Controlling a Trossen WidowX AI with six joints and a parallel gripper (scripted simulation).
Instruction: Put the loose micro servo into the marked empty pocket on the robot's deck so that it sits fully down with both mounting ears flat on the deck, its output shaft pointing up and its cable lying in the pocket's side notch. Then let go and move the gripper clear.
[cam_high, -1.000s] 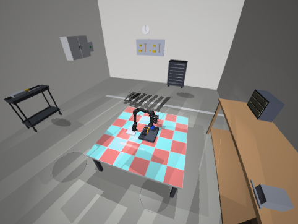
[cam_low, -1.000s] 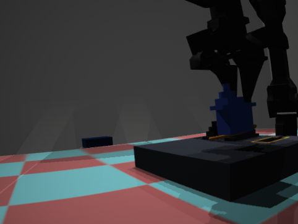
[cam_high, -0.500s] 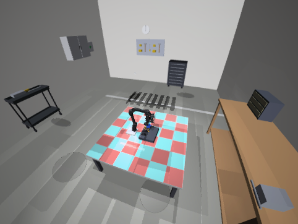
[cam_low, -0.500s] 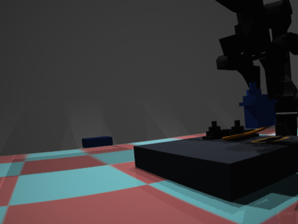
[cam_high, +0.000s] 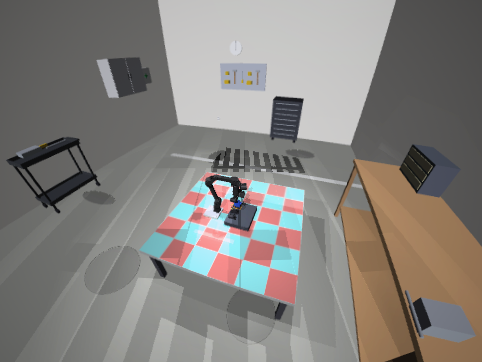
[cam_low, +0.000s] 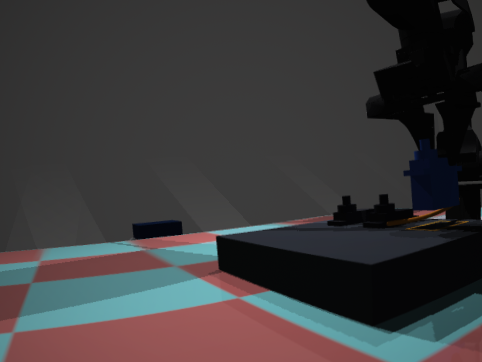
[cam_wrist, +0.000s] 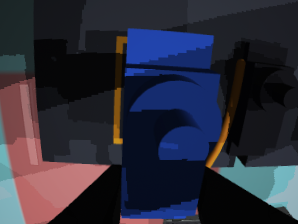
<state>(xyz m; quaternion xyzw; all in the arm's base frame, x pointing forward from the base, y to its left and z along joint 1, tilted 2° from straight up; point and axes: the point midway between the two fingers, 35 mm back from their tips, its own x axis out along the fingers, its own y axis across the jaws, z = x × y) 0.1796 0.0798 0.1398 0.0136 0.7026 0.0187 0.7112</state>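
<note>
The blue micro servo (cam_high: 238, 204) (cam_low: 434, 186) (cam_wrist: 172, 120) is upright with its output shaft up, above the dark deck (cam_high: 246, 221) (cam_low: 300, 246) (cam_wrist: 95, 150). My gripper (cam_low: 440, 150) (cam_wrist: 158, 175) is shut on it, one finger on each side. In the exterior view a gap shows between the servo's underside and the deck. The yellow-outlined pocket (cam_low: 435, 226) (cam_wrist: 118, 90) lies below it; in the wrist view the servo covers most of the outline. The orange cable (cam_low: 422, 217) (cam_wrist: 237, 95) hangs out from the servo's side. The side notch cannot be made out.
Two black servos with upright shafts (cam_low: 346, 212) (cam_low: 383, 212) sit on the deck beside the pocket. A dark blue block (cam_low: 157, 229) shows beyond the checkered table's far edge. The arm's base stands beside the deck.
</note>
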